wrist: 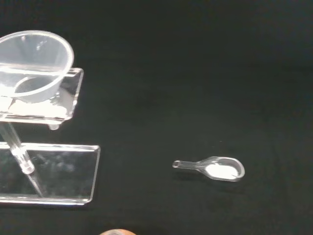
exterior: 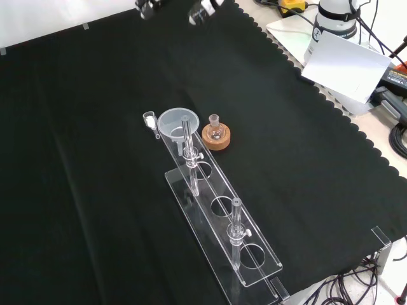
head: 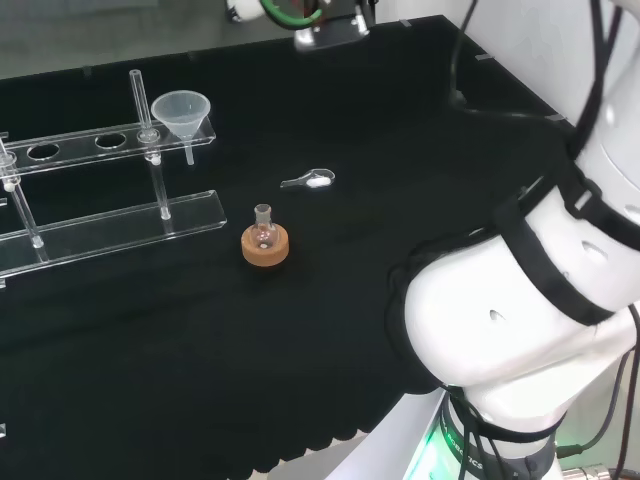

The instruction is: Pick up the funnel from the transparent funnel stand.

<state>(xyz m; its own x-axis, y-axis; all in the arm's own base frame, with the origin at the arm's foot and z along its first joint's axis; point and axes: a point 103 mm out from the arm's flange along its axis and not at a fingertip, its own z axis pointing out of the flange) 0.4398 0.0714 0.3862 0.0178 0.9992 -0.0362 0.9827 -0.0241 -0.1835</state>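
Note:
A clear funnel (head: 181, 110) sits in the end hole of the transparent funnel stand (head: 110, 228), its spout hanging down through the upper plate. From the front the funnel (exterior: 175, 122) is at the far end of the stand (exterior: 257, 243), which runs toward the near edge of the cloth. The wrist view looks past the funnel (wrist: 32, 63) and the stand's lower plate (wrist: 54, 178) from close by. Parts of the hand (exterior: 202, 11) show at the top edge of the front view, well above and beyond the funnel; in the head view the hand (head: 330, 30) is at the top edge.
A small round flask on a cork ring (head: 265, 243) stands beside the stand's funnel end, also in the front view (exterior: 216, 135). A clear scoop with white powder (wrist: 215, 169) lies on the cloth near the funnel (head: 310, 180). Boxes and cables (exterior: 346, 63) lie off the cloth's right edge.

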